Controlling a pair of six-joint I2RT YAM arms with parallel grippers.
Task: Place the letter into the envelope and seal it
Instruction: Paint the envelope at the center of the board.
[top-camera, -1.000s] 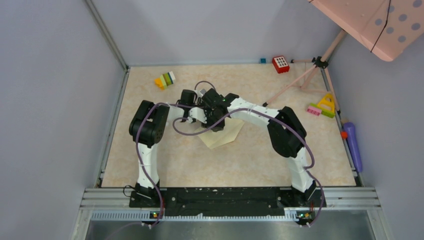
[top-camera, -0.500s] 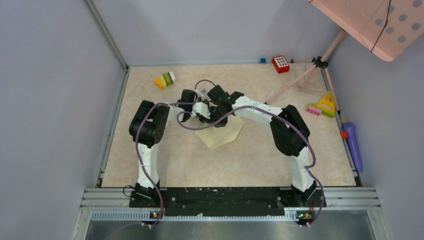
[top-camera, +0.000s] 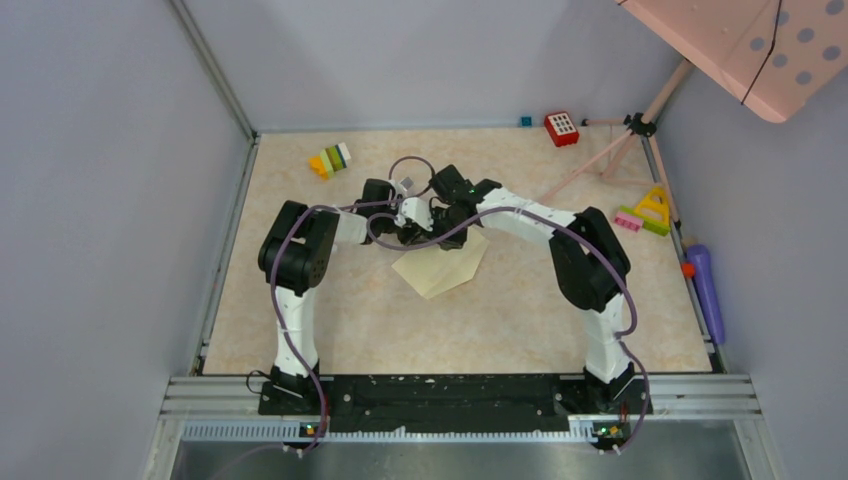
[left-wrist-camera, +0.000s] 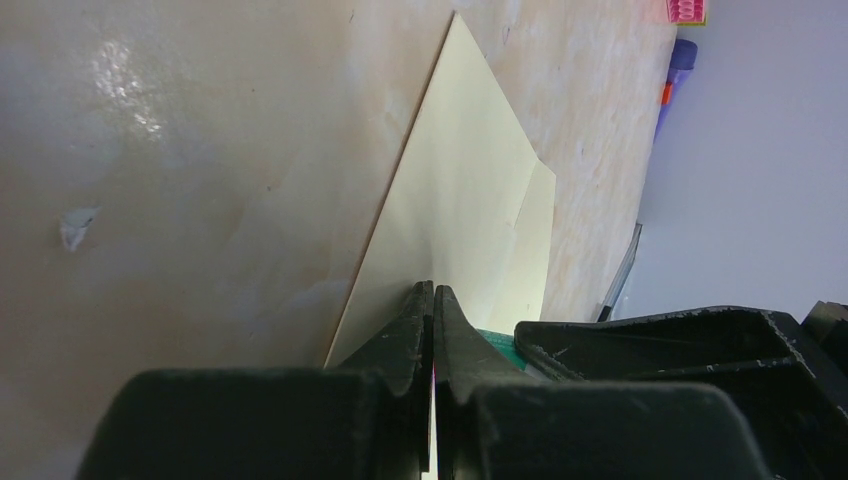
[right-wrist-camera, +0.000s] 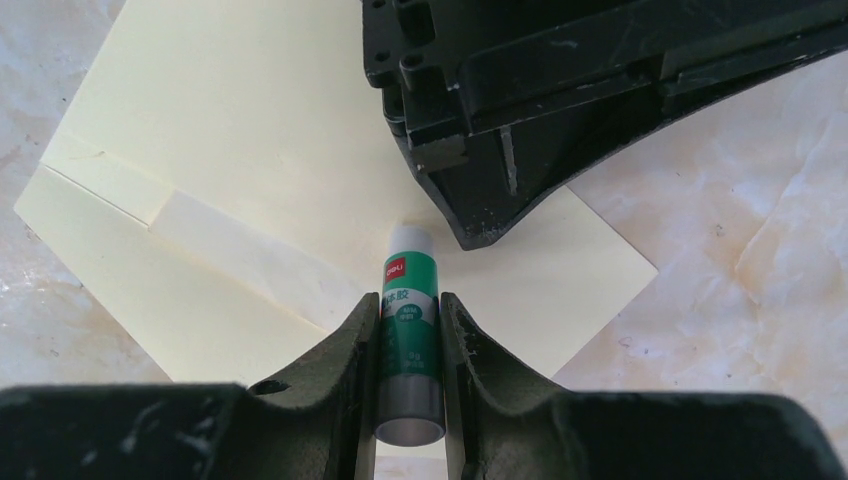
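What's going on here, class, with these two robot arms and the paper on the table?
Two arms are working over a cream envelope lying on the table. The left hand is shut at the envelope's edge and seems to pinch the paper. The right hand grips a green-and-white glue stick, its white end aimed at the envelope's face, close to the left hand. This looks like the gluing step of sealing. Whether the letter is inside cannot be seen.

The beige marbled desk (top-camera: 350, 320) carries a pale cream envelope (top-camera: 440, 270) lying flat near its centre, a stack of coloured blocks (top-camera: 330, 160) at eleven o'clock, a red keypad toy (top-camera: 561, 128) at one o'clock, and a yellow triangle piece (top-camera: 655, 206) at three o'clock.
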